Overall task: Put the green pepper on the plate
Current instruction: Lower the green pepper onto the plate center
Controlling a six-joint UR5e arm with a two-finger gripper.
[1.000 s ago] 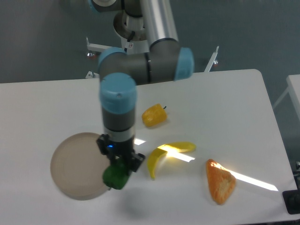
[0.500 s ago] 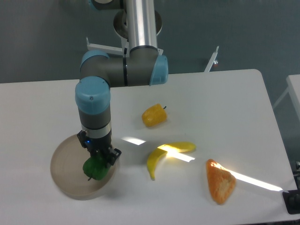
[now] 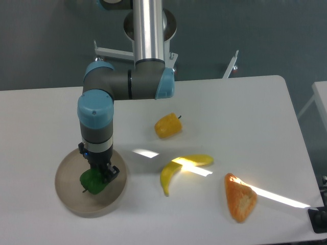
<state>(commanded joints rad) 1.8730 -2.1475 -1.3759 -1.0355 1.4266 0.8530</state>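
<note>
The gripper [image 3: 97, 175] points straight down over the plate [image 3: 69, 196], which sits near the front left corner of the white table [image 3: 245, 112]. Its two dark fingers [image 3: 110, 172] are drawn in narrow and clamped on the upper part of the green pepper [image 3: 92, 182], which fills the gap between them so that only the lower, rounded body of the pepper shows below the fingertips. The pepper hangs inside the plate's rim, roughly over the middle of the plate; whether its underside already touches the plate's surface or hangs just clear of it cannot be told from this view. A thin stem-like bit sticks out from the pepper toward the front left. The arm's blue-capped wrist stands upright directly above the gripper, with the grey forearm running back toward the rear edge. Well apart from the plate, near the centre of the table, lies a yellow-orange pepper [image 3: 168, 125]. Toward the front edge from it lies a curved yellow banana [image 3: 180, 168], crossed by a bright strip of light. Nearer the front right corner lies an orange wedge-shaped piece [image 3: 240, 198].
</note>
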